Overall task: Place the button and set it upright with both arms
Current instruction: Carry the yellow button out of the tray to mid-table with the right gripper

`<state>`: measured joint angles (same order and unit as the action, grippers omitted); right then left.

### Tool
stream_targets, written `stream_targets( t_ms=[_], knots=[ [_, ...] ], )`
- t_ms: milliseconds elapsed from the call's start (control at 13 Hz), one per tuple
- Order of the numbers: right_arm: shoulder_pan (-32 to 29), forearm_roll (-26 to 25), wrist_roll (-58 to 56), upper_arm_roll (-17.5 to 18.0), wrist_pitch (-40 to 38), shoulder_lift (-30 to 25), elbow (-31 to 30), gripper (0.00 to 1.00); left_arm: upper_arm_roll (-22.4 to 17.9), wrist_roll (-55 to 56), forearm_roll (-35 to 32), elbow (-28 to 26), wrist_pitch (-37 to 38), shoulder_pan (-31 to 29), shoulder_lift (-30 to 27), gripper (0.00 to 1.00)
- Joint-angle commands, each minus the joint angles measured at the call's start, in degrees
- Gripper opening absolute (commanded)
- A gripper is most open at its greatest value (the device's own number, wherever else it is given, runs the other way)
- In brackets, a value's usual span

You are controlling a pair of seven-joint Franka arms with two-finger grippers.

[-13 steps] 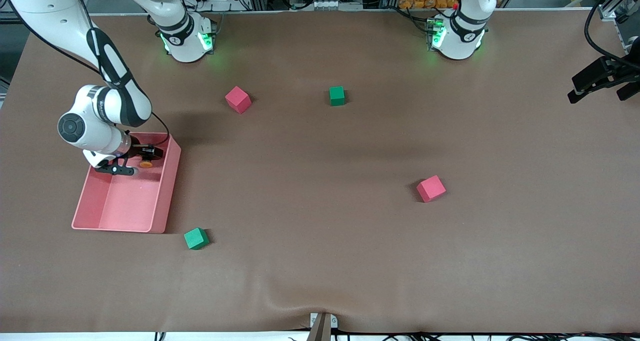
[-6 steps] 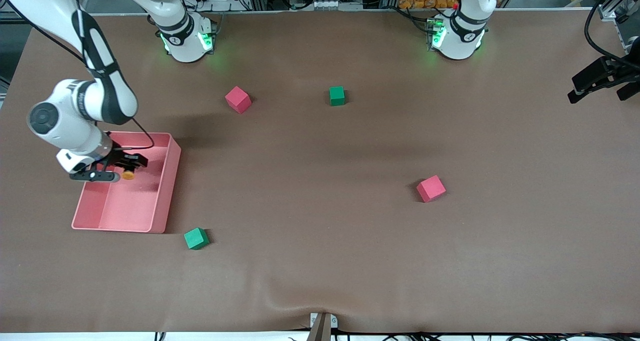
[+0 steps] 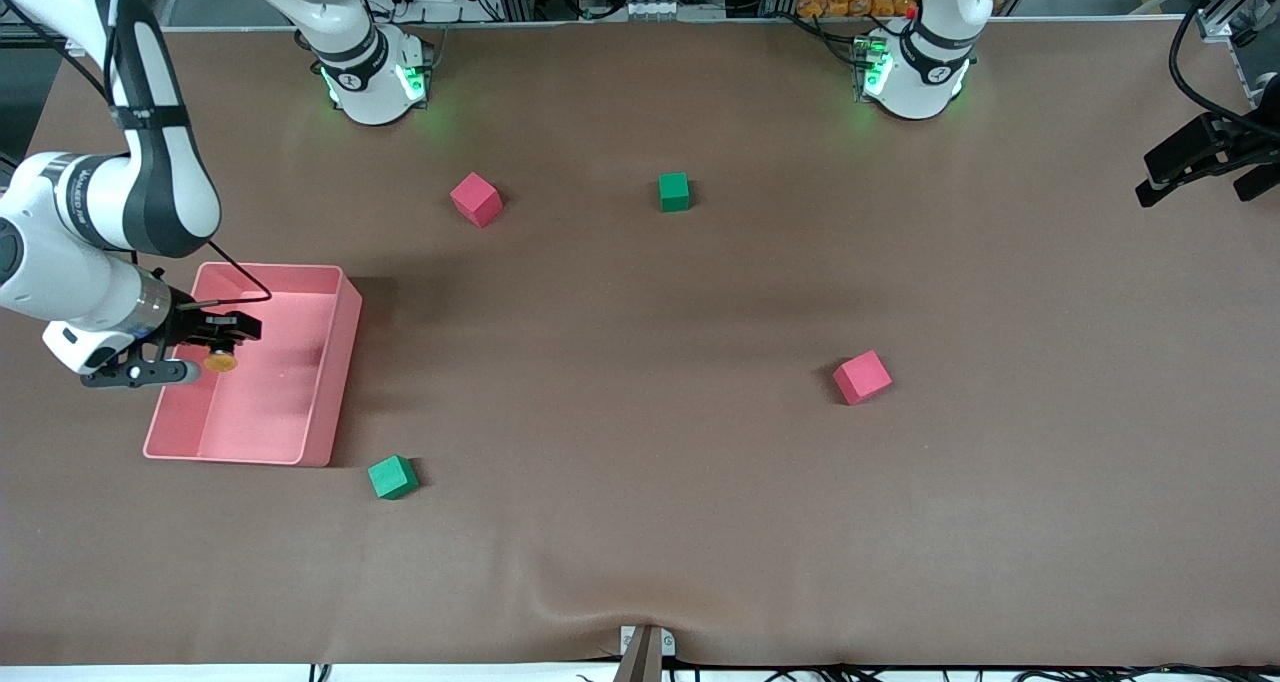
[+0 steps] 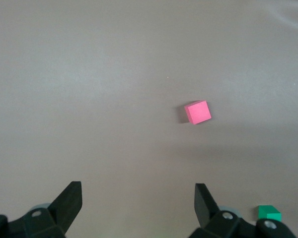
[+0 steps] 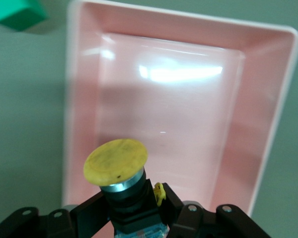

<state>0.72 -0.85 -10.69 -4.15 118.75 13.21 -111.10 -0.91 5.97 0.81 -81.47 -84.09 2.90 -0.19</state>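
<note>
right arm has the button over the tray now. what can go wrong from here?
1. The right gripper grips the button only by its dark body, cap out past the jaws; it may tip on release.
2. It hangs over the pink tray near one wall and could clip the rim.
3. The left gripper waits open, away from the tray: a long reach.

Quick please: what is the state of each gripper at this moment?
Left gripper: open, holding nothing, over the bare table.
Right gripper: shut on the button, over the pink tray.
</note>
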Motion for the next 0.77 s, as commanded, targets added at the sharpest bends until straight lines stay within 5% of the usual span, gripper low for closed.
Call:
stream_targets(
  t_ms=[0,308,692],
  knots=[
    [8.7,0.0,0.7,-0.2,-2.5,0.8,3.2,0.00,0.3,-0.3,-0.2,0.5,0.8,-0.4,-0.2,1.00],
    [21.2,0.1,6.9,-0.2,-2.5,4.2,10.3,0.00,0.3,-0.3,-0.1,0.5,0.8,-0.4,-0.2,1.00],
    [38.8,-0.9,37.5,-0.3,-1.1,18.2,22.3,0.00,0.3,0.5,-0.1,0.5,0.8,-0.4,0.2,1.00]
  ],
)
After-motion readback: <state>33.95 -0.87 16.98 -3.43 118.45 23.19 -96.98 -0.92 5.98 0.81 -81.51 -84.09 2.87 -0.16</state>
